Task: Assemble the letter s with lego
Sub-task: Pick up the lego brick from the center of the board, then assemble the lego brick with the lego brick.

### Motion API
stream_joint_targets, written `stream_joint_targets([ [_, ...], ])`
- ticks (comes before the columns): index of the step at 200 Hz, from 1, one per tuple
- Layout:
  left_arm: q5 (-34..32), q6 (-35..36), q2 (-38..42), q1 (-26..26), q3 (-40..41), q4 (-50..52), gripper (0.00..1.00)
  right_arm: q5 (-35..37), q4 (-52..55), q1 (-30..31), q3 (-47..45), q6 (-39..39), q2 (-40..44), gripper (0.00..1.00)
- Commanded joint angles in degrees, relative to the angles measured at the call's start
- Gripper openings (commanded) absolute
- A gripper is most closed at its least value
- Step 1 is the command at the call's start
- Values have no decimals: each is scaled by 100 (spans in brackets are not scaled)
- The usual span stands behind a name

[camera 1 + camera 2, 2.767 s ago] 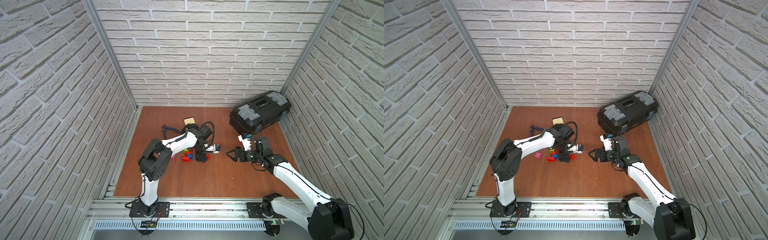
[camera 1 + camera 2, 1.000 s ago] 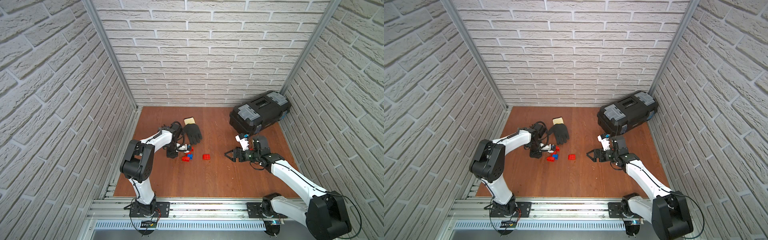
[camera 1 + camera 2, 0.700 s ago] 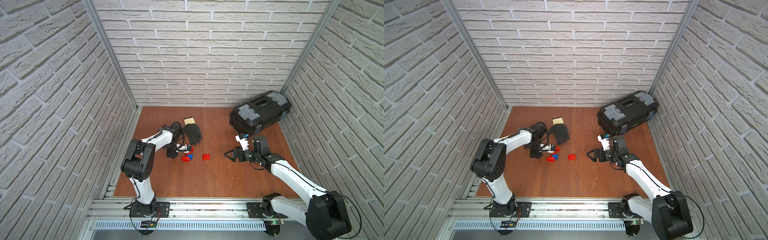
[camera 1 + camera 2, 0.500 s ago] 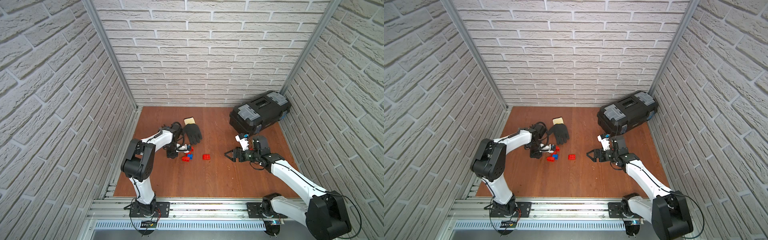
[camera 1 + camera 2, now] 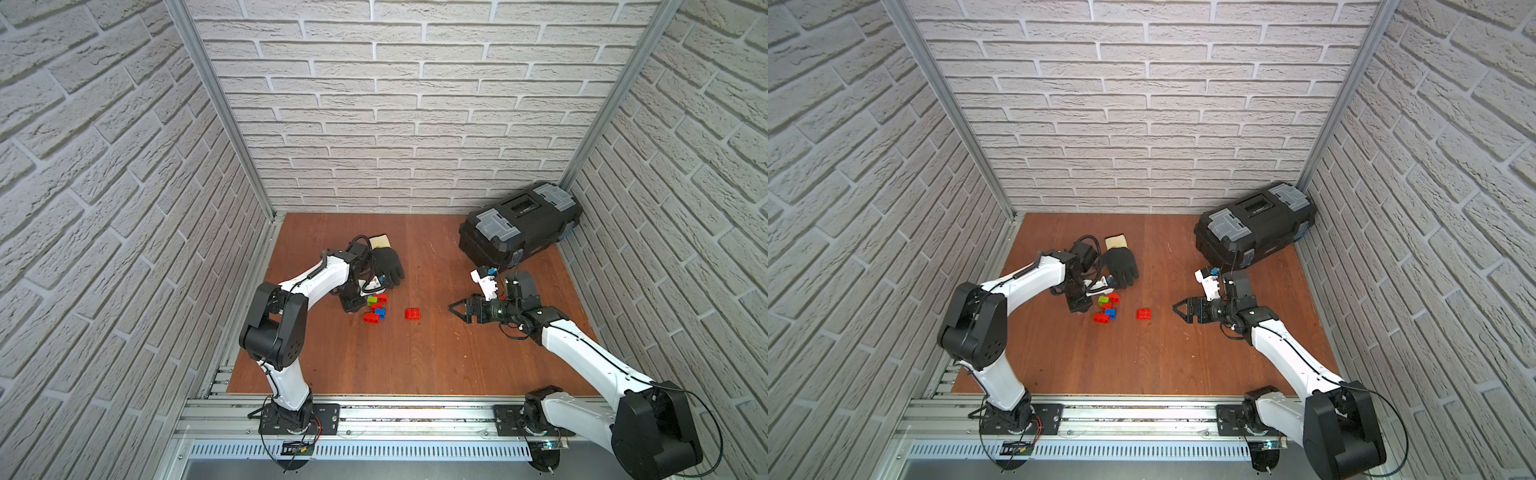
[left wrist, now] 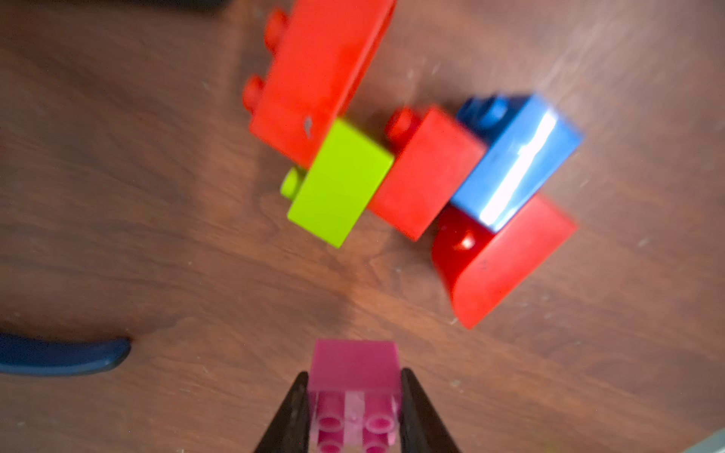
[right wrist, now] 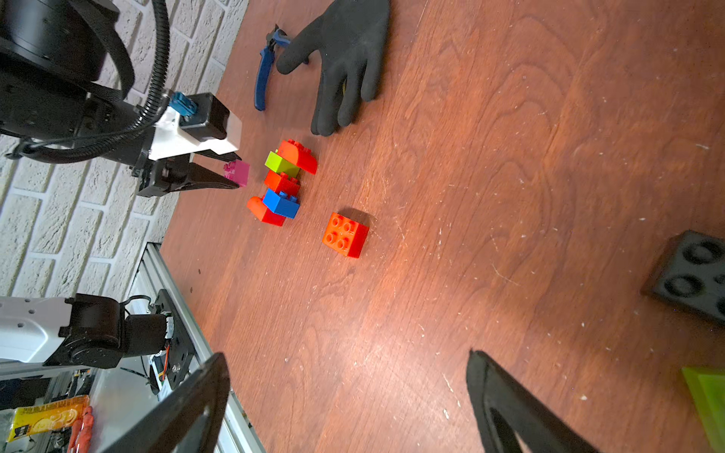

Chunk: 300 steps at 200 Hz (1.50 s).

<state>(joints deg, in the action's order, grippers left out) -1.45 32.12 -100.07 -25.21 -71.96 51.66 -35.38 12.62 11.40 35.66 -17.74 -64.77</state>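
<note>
Left gripper (image 6: 355, 375) was seen pinched on the pink brick (image 6: 355, 359), gripped by its side walls. The lego cluster (image 6: 423, 172) (red, lime, blue) was sat just ahead of its tips, not touching the pink one. Right gripper (image 7: 347, 355) was spread wide, nothing between the jaws. A lone red brick (image 7: 345, 234) was seen well ahead of it, a black brick (image 7: 694, 274) off to one side.

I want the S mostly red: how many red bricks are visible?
4. Cluster: curved red brick nearest the glove, middle red brick, third red brick beside the blue brick. Lone red brick toward the right gripper. Others may be hidden.
</note>
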Motion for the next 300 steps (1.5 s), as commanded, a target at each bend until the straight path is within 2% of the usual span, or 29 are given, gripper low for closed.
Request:
stream_joint_targets([
  [1, 112, -1250, 224, -242, -220, 444, 30, -127, -249, -34, 26, -111, -19, 95],
  [16, -104, -1902, 221, -438, -338, 597, 30, -135, -242, -41, 28, -141, -10, 95],
  [42, -80, -3165, 10, -766, -836, 1186, 31, -102, -198, -42, 18, -150, 40, 95],
  [73, -213, -4068, -71, -1281, -1129, 1225, 31, -90, -304, -48, -124, -269, 106, 95],
  [98, -75, -5004, -314, -1469, -1464, 1194, 27, -109, -404, -55, -253, -379, 139, 94],
  [114, -33, -5347, -514, -1618, -1667, 1205, 27, -110, -480, -50, -346, -448, 184, 95],
  [124, -58, -5624, -625, -1652, -1781, 1177, 24, -109, -542, -50, -406, -490, 215, 95],
  [157, 70, -6096, -1051, -1708, -2141, 1092, 19, -137, -738, -55, -609, -586, 255, 95],
  [185, 5, -6506, -1333, -1893, -2346, 908, 20, -127, -858, -55, -754, -635, 290, 95],
  [300, 289, -7563, -2309, -2252, -3450, 1260, 22, -369, -1873, -68, -1299, -944, -19, 95],
])
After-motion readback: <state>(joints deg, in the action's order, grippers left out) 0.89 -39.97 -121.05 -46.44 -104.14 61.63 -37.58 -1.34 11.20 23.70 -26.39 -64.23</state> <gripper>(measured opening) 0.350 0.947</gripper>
